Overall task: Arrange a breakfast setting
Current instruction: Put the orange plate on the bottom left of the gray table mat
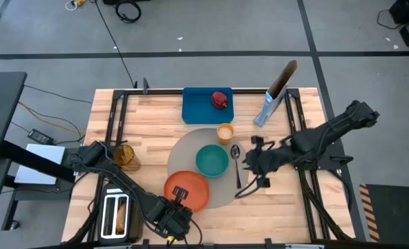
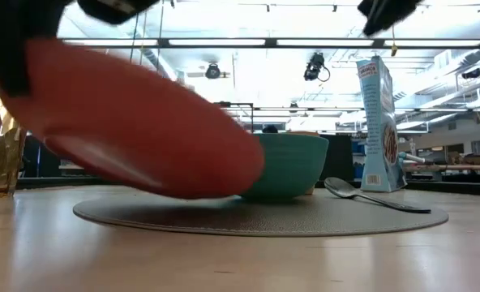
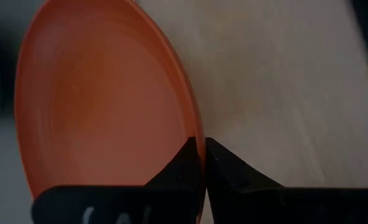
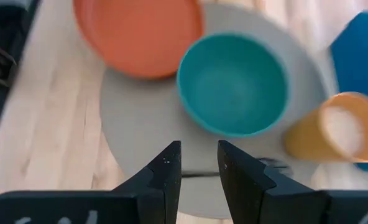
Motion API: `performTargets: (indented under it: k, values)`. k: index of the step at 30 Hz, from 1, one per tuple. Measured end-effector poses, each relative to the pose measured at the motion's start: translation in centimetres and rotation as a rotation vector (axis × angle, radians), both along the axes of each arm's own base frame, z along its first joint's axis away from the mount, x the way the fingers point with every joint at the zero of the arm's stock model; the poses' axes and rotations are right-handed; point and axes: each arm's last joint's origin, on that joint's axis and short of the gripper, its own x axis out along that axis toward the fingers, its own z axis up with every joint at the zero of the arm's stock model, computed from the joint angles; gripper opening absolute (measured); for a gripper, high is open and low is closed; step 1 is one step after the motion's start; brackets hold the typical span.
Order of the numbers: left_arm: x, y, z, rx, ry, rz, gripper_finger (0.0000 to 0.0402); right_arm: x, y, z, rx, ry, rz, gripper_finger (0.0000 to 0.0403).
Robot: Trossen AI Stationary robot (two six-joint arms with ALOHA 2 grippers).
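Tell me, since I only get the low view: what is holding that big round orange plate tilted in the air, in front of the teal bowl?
Observer: The left arm. Its jaws are shut on the rim of the round orange plate.
Operator: Is there any fruit? I see none.
Observer: Yes, a red apple lies on a blue rectangular tray.
Operator: And the other arm?
Observer: The right arm holds its jaws open over the edge of the large round grey mat, beside the metal spoon.
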Motion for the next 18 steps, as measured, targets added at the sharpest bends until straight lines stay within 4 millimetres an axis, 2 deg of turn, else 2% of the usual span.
performTargets:
  k: [3, 7, 12, 18]
  values:
    - [-0.1, 0.1, -0.8, -0.002, 0.000, 0.001, 0.0021, 1.4, 0.9, -2.6, -0.015, 0.056, -0.007, 0.0113]
    - [-0.1, 0.1, -0.9, -0.006, -0.004, 0.007, 0.0022, 3.1, 1.5, -5.6, -0.025, 0.115, -0.039, 0.0113]
    - [-0.1, 0.0, -0.9, -0.029, 0.001, 0.048, 0.0022, 5.0, 1.6, -8.2, -0.024, 0.161, -0.085, 0.0119]
    - [-0.1, 0.0, -0.9, -0.048, 0.003, 0.091, 0.0037, 6.1, 1.0, -11.0, -0.016, 0.268, -0.132, 0.0143]
